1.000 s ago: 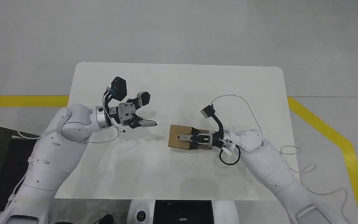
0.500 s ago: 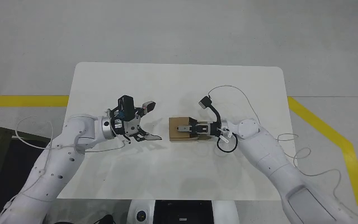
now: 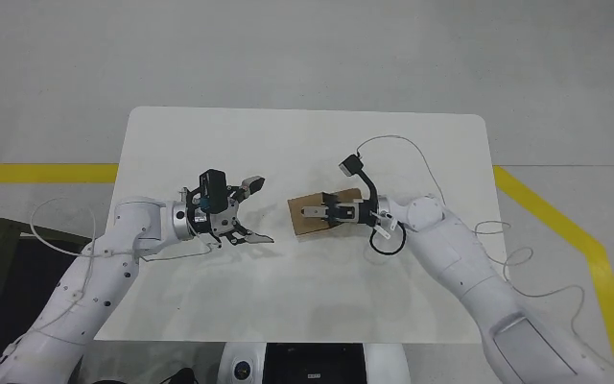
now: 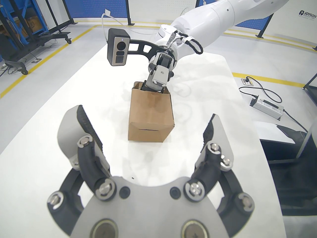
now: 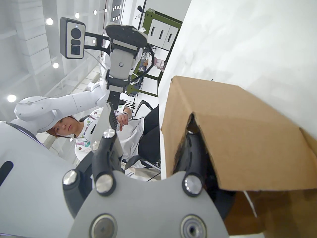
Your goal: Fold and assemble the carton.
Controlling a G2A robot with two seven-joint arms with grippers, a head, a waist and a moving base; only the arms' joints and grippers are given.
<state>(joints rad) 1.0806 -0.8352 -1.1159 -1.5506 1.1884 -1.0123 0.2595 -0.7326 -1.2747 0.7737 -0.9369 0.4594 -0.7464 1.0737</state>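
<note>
White tabletop (image 3: 403, 144) takes up most of the top view, with grey floor (image 3: 288, 48) and yellow tape (image 3: 58, 173) around it. Near the middle of the tabletop lies the brown carton (image 3: 307, 217), slightly skewed, its length running between the two arms. Its closed end, a tucked flap with a slit, faces the left end effector (image 3: 262, 209), and its open end faces the right arm. In the left wrist view the closed end faces the camera.

The left end effector hovers near the closed end without touching it. Its fingers (image 4: 71, 130) are spread wide, released and holding nothing.

The right end effector (image 3: 328, 213) is at the open end. One dark finger (image 5: 194, 147) reaches inside the carton. The other finger (image 5: 106, 120) stays outside, with a clear gap between it and the carton wall. The jaws stand apart, not clamped on the cardboard.
</note>
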